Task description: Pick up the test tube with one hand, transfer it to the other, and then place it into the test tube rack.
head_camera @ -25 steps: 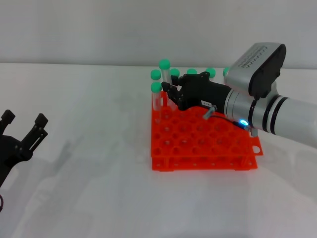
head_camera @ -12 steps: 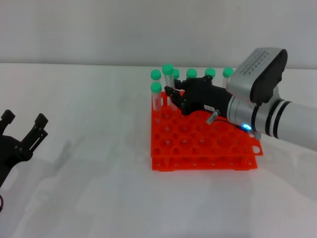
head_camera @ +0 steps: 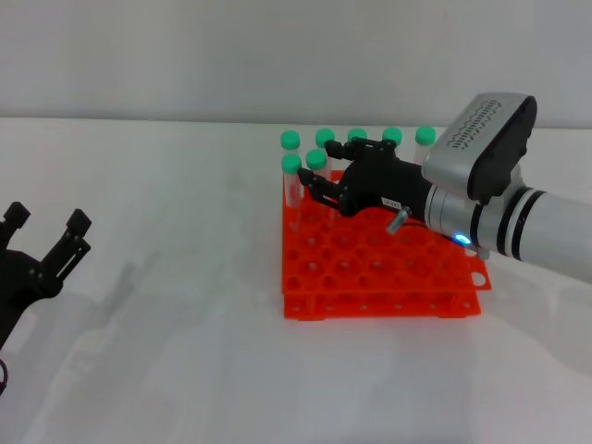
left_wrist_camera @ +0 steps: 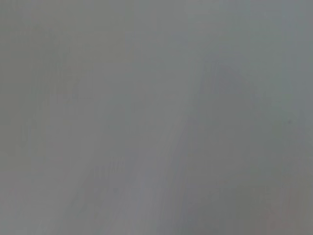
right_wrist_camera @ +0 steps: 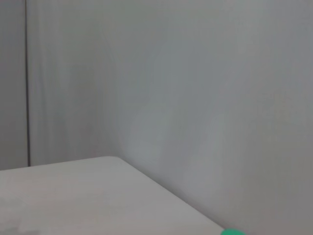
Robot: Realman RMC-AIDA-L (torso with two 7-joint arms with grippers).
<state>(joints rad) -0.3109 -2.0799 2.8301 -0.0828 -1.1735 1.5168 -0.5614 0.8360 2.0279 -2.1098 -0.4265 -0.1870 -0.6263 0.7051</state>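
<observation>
I see my right pincer (head_camera: 319, 181) reaching in from the right edge of the table, low over the far-left part of the orange rack (head_camera: 381, 268), which sits near the middle of the table toward its right side. The tube (head_camera: 315, 167) with its green cap is between the fingers, upright, and its cap now sits level with the neighbouring caps; half a second ago it rode clearly higher than them, and a second ago higher still. I judge from this that the tube has gone down into a hole in the second row from the far edge, just beside the tube at the rack's left side. The fingers are parting around it; I would call them letting go of the tube. Other green-capped tubes (head_camera: 392, 137) stand along the rack's far row. My left pincer (head_camera: 44, 236) rests by the left edge of the table, fingers spread and holding nothing, well apart from the rack. The left wrist camera shows only blank grey; the right wrist camera shows a wall, the table's edge and a sliver of green cap. To my mind the placing is nearly done: what remains is letting go fully and lifting clear without dragging the tube.
</observation>
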